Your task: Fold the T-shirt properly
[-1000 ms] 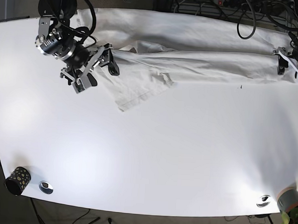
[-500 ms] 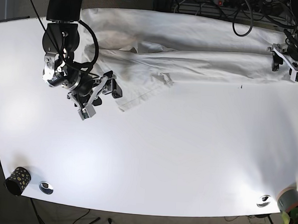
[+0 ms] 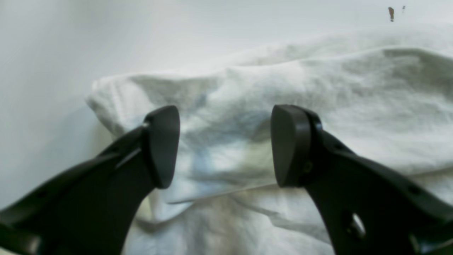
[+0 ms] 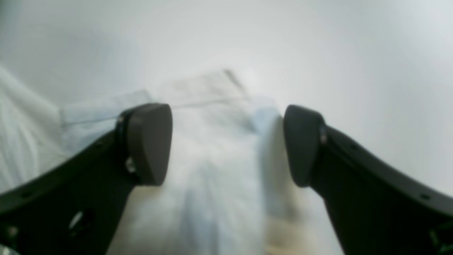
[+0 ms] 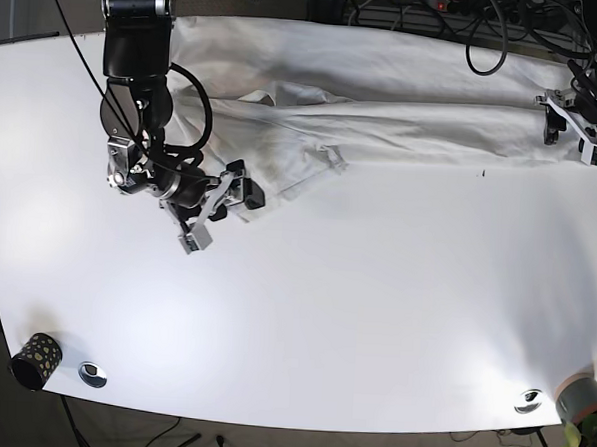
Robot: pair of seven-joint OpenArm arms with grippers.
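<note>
- The T-shirt (image 5: 385, 98) lies stretched across the far part of the white table (image 5: 354, 307), a long crumpled band running from one arm to the other, with one flap reaching toward the near side at the right arm's end.
- The right gripper (image 5: 231, 206) sits at the tip of that flap, at the left of the base view. Its jaws stand apart, nothing clamped between them.
- In the right wrist view the two dark fingers (image 4: 148, 141) frame the flap: the cloth runs up between them, its hemmed end just ahead of the fingertips, bare table beyond. The view is blurred, so whether the pads touch the cloth cannot be told.
- The left gripper (image 5: 580, 126) is at the far right end of the shirt in the base view, over the cloth's edge. Its jaws are also apart.
- In the left wrist view the fingers (image 3: 161, 145) straddle a bunched fold of the shirt; the fold's rounded corner lies ahead and to the left of the left finger, cloth spreads out to the right, and bare table lies beyond.
- Well away from both grippers, along the near table edge, stand a dark speckled cup (image 5: 35, 359) and a grey pot (image 5: 580, 396).
</note>
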